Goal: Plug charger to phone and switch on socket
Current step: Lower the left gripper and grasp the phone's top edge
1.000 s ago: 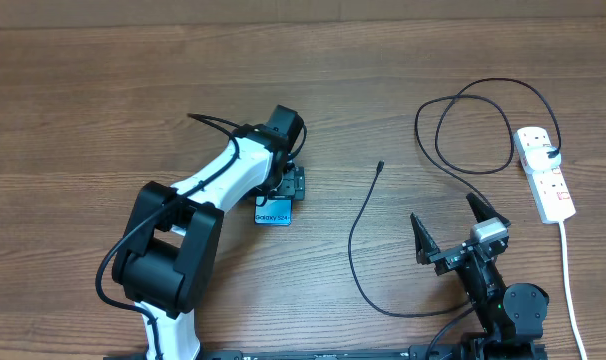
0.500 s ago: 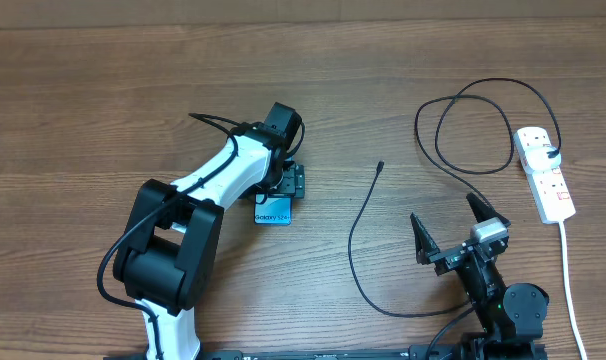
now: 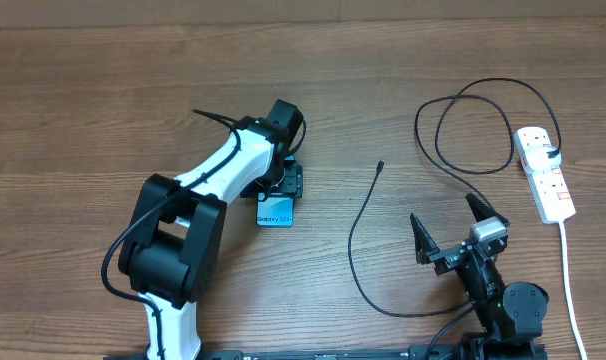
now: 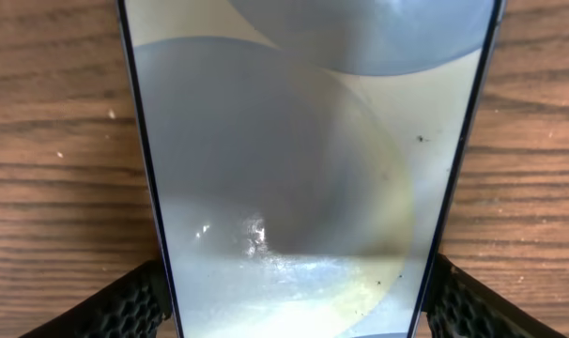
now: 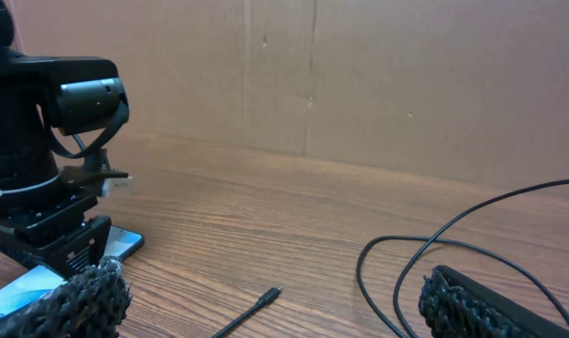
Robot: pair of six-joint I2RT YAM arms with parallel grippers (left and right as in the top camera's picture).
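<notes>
The phone [image 3: 275, 212] lies flat on the wooden table, its "Galaxy S24" end sticking out below my left gripper [image 3: 283, 186]. In the left wrist view the phone [image 4: 303, 160] fills the frame and my left gripper [image 4: 299, 293] has a black finger pressed against each long edge. The charger [image 3: 355, 228] is a thin black cable with its plug tip [image 3: 380, 165] lying free mid-table, and the same tip [image 5: 270, 297] shows in the right wrist view. The socket [image 3: 545, 172] lies at the far right. My right gripper [image 3: 444, 208] is open and empty, pointing sideways well above the table.
The charger cable makes a wide loop [image 3: 473, 125] before it reaches the socket, and another bend [image 3: 383, 305] runs in front of the right arm. A thick white cord [image 3: 568, 270] leads from the socket to the front edge. A cardboard wall [image 5: 360, 75] backs the table.
The left jaws have closed in onto the phone's long edges, and the left arm and phone nudged slightly right. The right arm and the cable have not moved.
</notes>
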